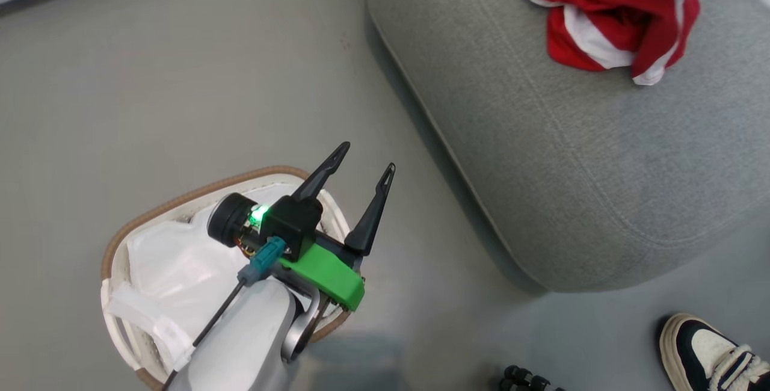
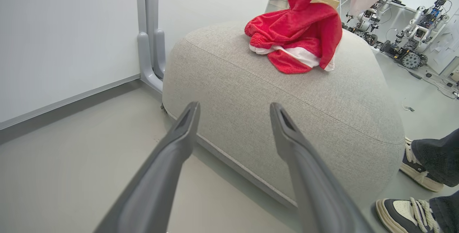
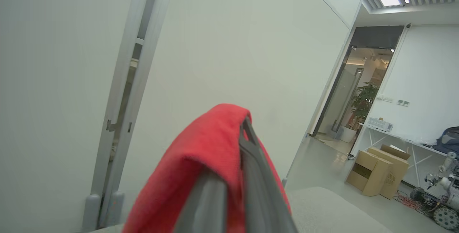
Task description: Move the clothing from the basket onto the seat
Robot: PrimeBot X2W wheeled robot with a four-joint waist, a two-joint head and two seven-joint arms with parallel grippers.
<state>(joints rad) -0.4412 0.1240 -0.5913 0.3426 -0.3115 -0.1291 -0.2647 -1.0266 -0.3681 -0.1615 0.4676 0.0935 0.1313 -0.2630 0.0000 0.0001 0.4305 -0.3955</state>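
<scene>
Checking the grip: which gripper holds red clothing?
The right gripper: its jaws are shut on the clothing, red fabric draped over them. The left gripper is open and empty.

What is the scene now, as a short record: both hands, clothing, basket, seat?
left hand: open, empty, over the basket's edge
right hand: shut on red clothing
clothing: red pile on the seat, its top drawn upward
basket: on the floor, white liner showing inside
seat: light grey, beside the basket
bystander: shoe on the floor near the seat
</scene>
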